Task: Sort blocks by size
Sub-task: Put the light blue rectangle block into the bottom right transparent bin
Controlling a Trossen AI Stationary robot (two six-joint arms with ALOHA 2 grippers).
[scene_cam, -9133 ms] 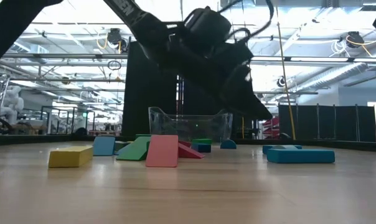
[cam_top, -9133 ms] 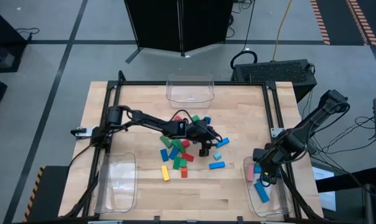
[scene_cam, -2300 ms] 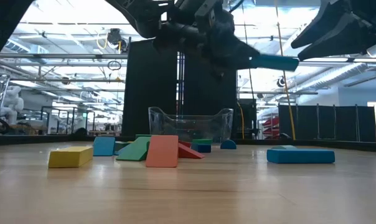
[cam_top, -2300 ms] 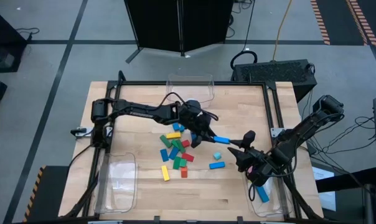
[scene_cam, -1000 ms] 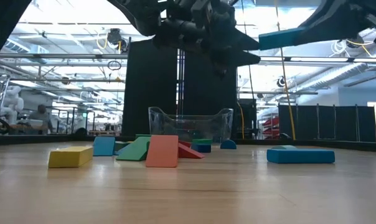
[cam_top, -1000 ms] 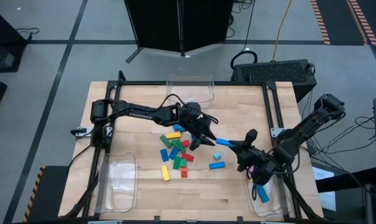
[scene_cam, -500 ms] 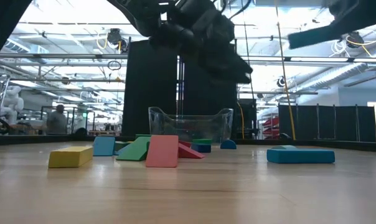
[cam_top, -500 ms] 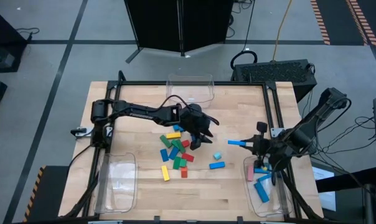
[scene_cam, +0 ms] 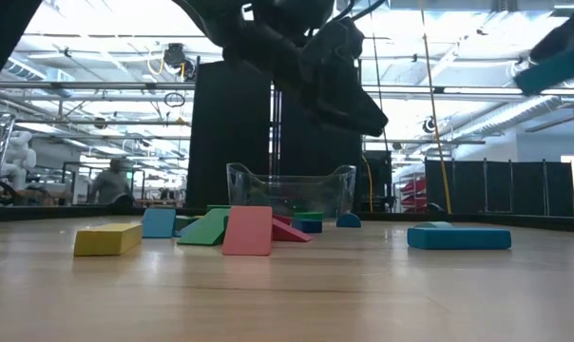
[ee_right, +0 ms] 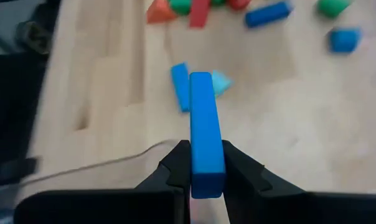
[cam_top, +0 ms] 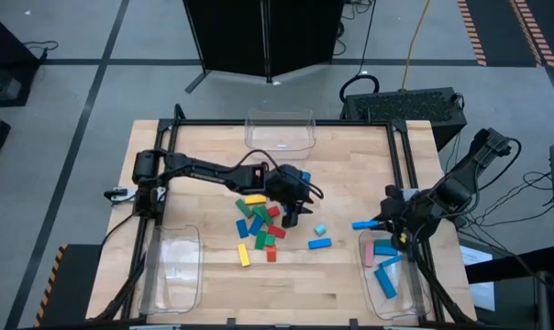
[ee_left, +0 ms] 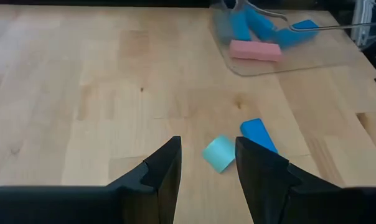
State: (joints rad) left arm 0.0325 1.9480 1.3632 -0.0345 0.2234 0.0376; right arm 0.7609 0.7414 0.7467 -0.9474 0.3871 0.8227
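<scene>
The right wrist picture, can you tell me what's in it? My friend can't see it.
The right hand is shut on a long blue bar, holding it up above the wooden table. Farther off on the table lie a blue block, a small cyan block, and some red, green and blue blocks.

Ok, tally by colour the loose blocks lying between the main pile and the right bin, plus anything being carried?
Cyan: 1, the small cube
Blue: 2, the short block on the table and the long bar held in the right gripper
Total: 3
</scene>
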